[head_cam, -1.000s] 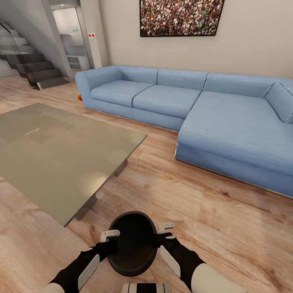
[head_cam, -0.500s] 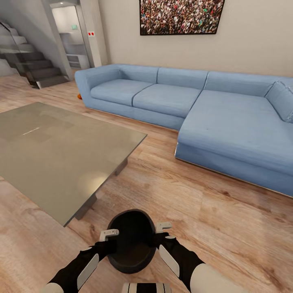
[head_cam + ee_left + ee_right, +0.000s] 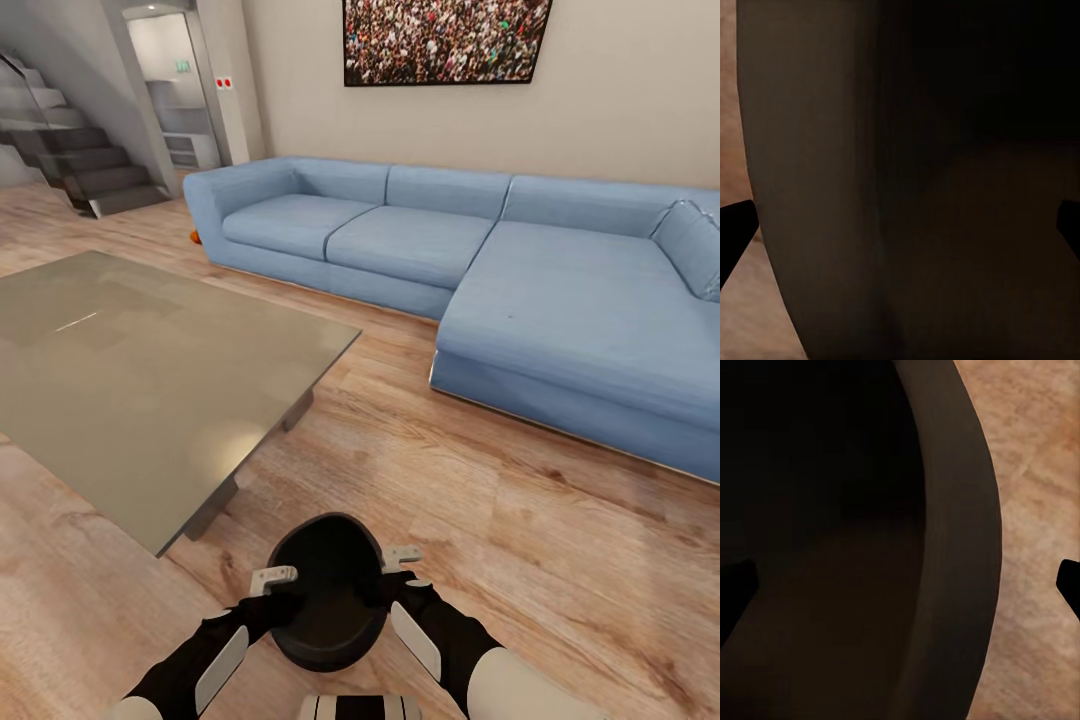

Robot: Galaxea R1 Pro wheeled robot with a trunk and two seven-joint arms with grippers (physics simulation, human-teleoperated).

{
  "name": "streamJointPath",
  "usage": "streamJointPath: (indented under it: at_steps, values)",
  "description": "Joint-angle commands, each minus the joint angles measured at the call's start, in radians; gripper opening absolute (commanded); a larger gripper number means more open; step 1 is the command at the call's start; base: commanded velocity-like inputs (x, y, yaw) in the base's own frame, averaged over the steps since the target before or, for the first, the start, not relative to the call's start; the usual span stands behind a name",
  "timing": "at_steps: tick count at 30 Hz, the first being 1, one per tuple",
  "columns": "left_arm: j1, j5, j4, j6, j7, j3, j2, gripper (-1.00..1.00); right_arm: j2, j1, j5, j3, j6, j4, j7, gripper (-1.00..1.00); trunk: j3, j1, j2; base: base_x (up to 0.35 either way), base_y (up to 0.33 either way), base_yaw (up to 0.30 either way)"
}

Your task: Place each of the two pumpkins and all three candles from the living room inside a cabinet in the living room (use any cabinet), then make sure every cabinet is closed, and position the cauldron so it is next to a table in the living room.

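The black cauldron [image 3: 328, 590] sits low in front of me, just off the near corner of the grey table [image 3: 150, 370]. My left gripper [image 3: 275, 592] is at its left rim and my right gripper [image 3: 400, 570] at its right rim. In the left wrist view the cauldron wall [image 3: 870, 180] stands between the wide-apart fingertips [image 3: 735, 232]. The right wrist view has the cauldron rim [image 3: 960, 547] between spread fingertips [image 3: 1069, 581]. Both grippers look open. One orange pumpkin [image 3: 196, 238] lies on the floor by the sofa's left end. The candles and cabinet are out of view.
A blue corner sofa [image 3: 480, 270] runs along the far wall and down the right side. Stairs [image 3: 80, 160] rise at the far left beside a doorway. Wood floor [image 3: 450, 500] lies open between table and sofa.
The cauldron and both grippers have shifted slightly away from me, and the left gripper has edged in toward the rim. The view moved only a little.
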Motion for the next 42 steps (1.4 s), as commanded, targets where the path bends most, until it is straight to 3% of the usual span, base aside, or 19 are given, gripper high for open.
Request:
streamJointPath:
  at_steps: [1,5,42]
  values:
    - [-0.001,0.009,-0.002,0.003,-0.001,-0.005,0.001,1.0,-0.001,-0.001,-0.009,0.008,0.003,-0.002,-0.009,1.0,-0.001,0.0,0.0,0.0,0.0,0.0]
    - [-0.001,0.009,-0.002,0.003,-0.001,-0.005,0.001,1.0,-0.001,-0.001,-0.01,0.008,0.003,-0.002,-0.009,1.0,-0.001,0.0,0.0,0.0,0.0,0.0]
    - [-0.001,0.01,0.0,0.02,0.005,-0.005,0.001,1.0,0.001,-0.001,-0.009,0.01,0.003,-0.002,0.005,1.0,0.142,-0.017,0.008,0.0,0.0,0.0]
